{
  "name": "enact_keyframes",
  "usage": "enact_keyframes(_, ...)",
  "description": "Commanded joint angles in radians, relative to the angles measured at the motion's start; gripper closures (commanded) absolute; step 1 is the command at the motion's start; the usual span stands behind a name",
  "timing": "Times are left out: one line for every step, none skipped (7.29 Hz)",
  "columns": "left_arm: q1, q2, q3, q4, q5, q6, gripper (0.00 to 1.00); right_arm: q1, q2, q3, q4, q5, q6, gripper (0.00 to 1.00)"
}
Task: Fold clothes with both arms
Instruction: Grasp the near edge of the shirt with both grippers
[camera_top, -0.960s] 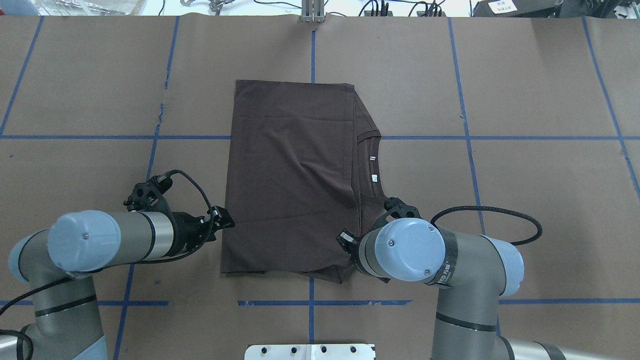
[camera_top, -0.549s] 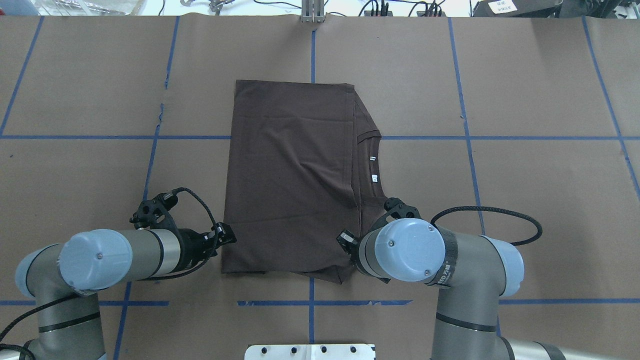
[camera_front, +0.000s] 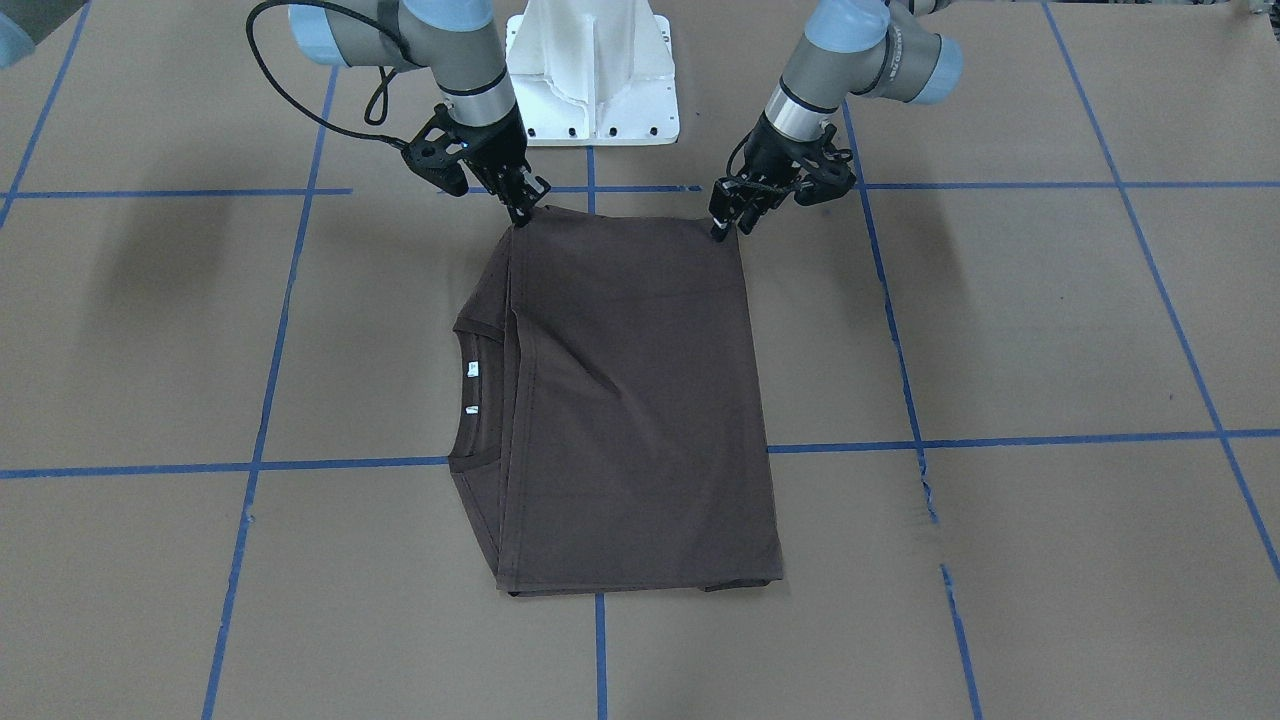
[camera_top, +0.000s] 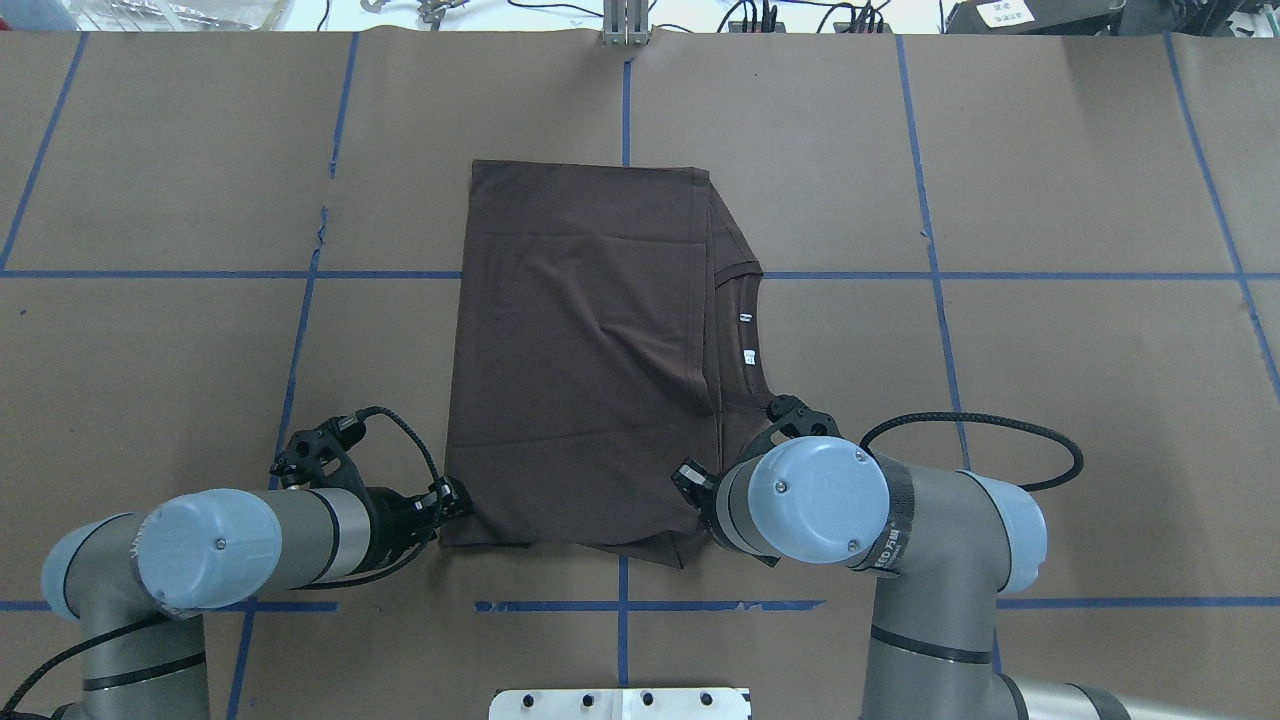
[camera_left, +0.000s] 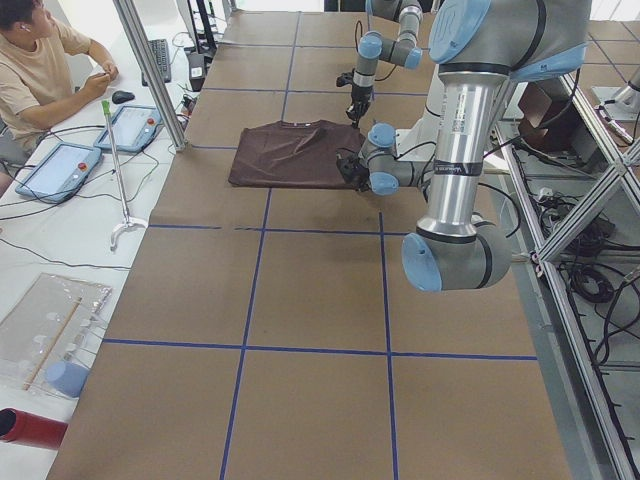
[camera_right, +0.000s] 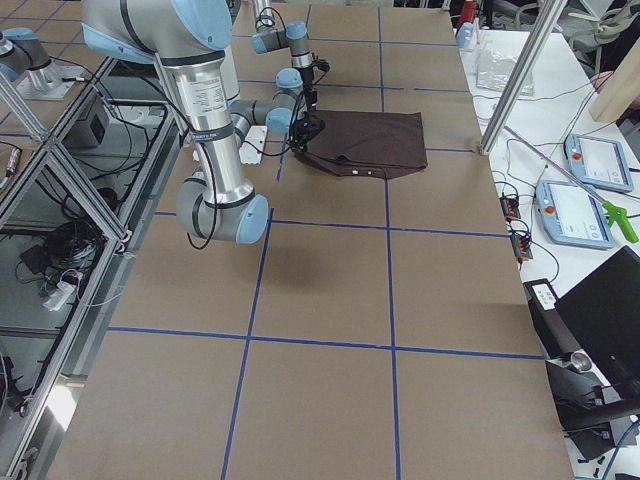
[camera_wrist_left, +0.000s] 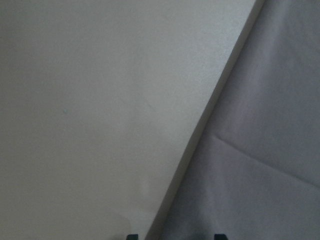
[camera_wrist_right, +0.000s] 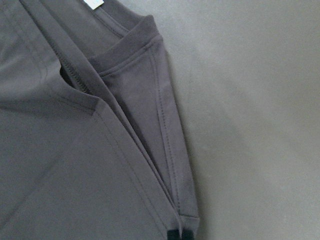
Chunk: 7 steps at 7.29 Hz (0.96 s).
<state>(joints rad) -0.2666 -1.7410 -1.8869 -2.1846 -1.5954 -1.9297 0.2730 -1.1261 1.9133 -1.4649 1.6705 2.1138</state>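
The dark brown T-shirt lies folded flat on the brown table, its collar and white labels on my right. It also shows in the front view. My left gripper is low at the shirt's near-left corner. In the left wrist view the left gripper is open, and the shirt's edge runs between its tips. My right gripper is at the near-right corner. In the right wrist view the right gripper is shut on the folded shirt edge. My right wrist hides it from overhead.
The white pedestal base stands just behind the shirt's near edge. Blue tape lines cross the table. An operator sits with tablets beyond the far edge, next to a metal post.
My left arm has drawn back along the shirt's left edge toward me and lowered to its near-left corner. The right arm and the shirt have not moved.
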Motion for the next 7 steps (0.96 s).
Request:
enact_keyframes(0.007, -0.002, -0.001, 0.005, 0.000, 0.000, 0.52, 0.000, 0.000, 0.009, 0.000, 0.005, 0.000, 1.00)
enact_keyframes(0.007, -0.002, -0.004, 0.005, -0.001, 0.000, 0.52, 0.002, -0.001, 0.012, -0.003, 0.006, 0.000, 1.00)
enact_keyframes(0.007, -0.002, -0.004, 0.005, -0.002, 0.000, 0.52, 0.002, -0.001, 0.012, -0.009, 0.006, -0.002, 1.00)
enact_keyframes(0.009, -0.002, -0.008, 0.005, -0.002, 0.000, 0.52, 0.002, -0.001, 0.012, -0.009, 0.006, -0.002, 1.00)
enact_keyframes(0.013, 0.001, -0.006, 0.005, -0.002, 0.000, 0.52, 0.002, 0.000, 0.012, -0.009, 0.006, -0.002, 1.00)
enact_keyframes(0.015, 0.001, -0.008, 0.005, 0.000, 0.000, 0.59, 0.002, -0.001, 0.012, -0.009, 0.006, -0.002, 1.00)
enact_keyframes(0.017, 0.001, -0.008, 0.005, 0.000, 0.000, 0.82, 0.002, 0.000, 0.012, -0.009, 0.006, -0.002, 1.00)
